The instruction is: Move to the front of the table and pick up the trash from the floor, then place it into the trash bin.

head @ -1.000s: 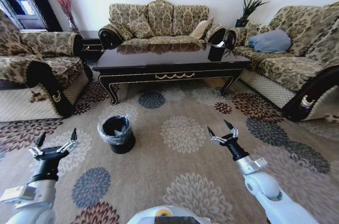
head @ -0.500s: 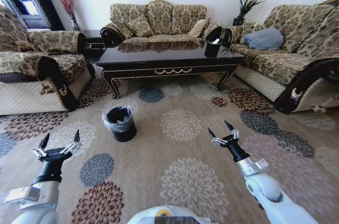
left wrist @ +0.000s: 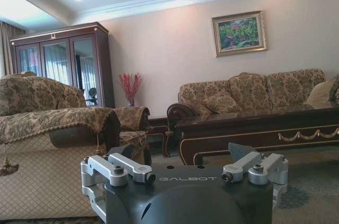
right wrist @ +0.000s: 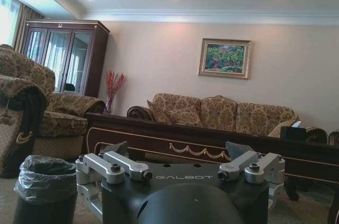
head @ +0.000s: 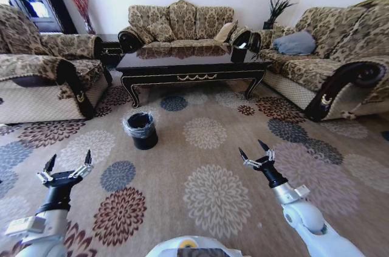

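The dark glossy table (head: pixel 182 65) with gold trim stands at the far side of the patterned floor (head: pixel 213 147), also seen as the table (left wrist: pixel 254 128) and the table (right wrist: pixel 185 136). The black trash bin (head: pixel 141 130) with its clear liner sits on the carpet in front of the table's left end; the right wrist view has the trash bin (right wrist: pixel 45 192) close by. My left gripper (head: pixel 68 161) and right gripper (head: pixel 252 149) hang open and empty low over the carpet, apart from everything. The left gripper (left wrist: pixel 185 173) and right gripper (right wrist: pixel 183 173) face the table. The trash is out of view.
Patterned sofas ring the carpet: left sofa (head: pixel 42 81), back sofa (head: pixel 179 26), right sofa (head: pixel 340 62). A black tissue box (head: pixel 239 54) sits on the table's right end. A dark cabinet (left wrist: pixel 63 70) stands by the wall. Open carpet lies between me and the bin.
The whole head picture has shifted: the table, sofas and bin now sit farther off and higher, with more carpet in front, so the camera moved. Both arms hold the same open pose.
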### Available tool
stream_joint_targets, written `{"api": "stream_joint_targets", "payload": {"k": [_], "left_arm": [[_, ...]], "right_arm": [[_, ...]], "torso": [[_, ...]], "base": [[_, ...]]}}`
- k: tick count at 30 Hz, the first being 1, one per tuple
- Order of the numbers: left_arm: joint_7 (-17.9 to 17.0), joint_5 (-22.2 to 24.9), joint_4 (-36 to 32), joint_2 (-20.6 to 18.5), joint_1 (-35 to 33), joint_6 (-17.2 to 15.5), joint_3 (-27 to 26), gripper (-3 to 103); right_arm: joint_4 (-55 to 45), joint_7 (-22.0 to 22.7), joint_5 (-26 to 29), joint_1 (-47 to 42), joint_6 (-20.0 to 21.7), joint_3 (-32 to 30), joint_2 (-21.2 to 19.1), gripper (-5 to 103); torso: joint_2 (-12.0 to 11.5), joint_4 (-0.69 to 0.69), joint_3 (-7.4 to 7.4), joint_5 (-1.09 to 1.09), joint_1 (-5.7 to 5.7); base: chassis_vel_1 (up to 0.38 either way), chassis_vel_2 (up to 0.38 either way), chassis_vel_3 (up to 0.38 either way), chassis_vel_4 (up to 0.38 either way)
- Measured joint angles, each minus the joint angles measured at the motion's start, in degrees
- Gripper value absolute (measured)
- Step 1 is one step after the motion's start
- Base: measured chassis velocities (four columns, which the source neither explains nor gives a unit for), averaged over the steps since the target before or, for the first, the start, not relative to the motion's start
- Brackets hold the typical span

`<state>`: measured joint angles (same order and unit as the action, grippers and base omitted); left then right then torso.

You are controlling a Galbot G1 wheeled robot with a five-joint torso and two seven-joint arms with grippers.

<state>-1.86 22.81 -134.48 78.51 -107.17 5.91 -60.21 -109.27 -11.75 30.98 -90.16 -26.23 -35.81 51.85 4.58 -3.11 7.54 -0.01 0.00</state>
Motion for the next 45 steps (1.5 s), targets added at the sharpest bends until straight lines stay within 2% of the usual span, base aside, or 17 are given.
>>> {"api": "stream_joint_targets", "payload": {"k": [12,28,32,45], "left_arm": [[0.00,-1.01,0.71,0.87,-0.09,0.66,0.45,100],[0.00,-2.03,1.41,1.32,0.18,1.00,1.40,100],[0.00,-2.21,1.44,1.32,0.25,1.02,1.67,100],[-0.04,-2.75,0.70,1.51,-0.21,1.32,2.00,100]], "right_arm": [[0.63,-1.06,0.26,0.41,-0.50,0.21,-0.20,100],[1.73,-1.21,0.19,0.85,-1.56,0.43,-0.19,100],[1.70,-1.53,-0.11,0.32,-1.91,0.30,-0.02,100],[1.38,-1.65,0.36,-0.30,-4.11,0.27,0.47,100]], "torso": [[-0.01,0.01,0.01,0.00,0.01],[0.00,0.00,-0.01,0.04,0.00],[0.00,0.01,0.00,-0.02,0.00],[0.00,0.01,-0.02,0.00,-0.01]], "base": [[0.128,-0.135,-0.133,0.143],[0.161,-0.338,-0.163,0.339],[0.169,-0.158,-0.165,0.153],[0.177,-0.142,-0.174,0.152]]}}
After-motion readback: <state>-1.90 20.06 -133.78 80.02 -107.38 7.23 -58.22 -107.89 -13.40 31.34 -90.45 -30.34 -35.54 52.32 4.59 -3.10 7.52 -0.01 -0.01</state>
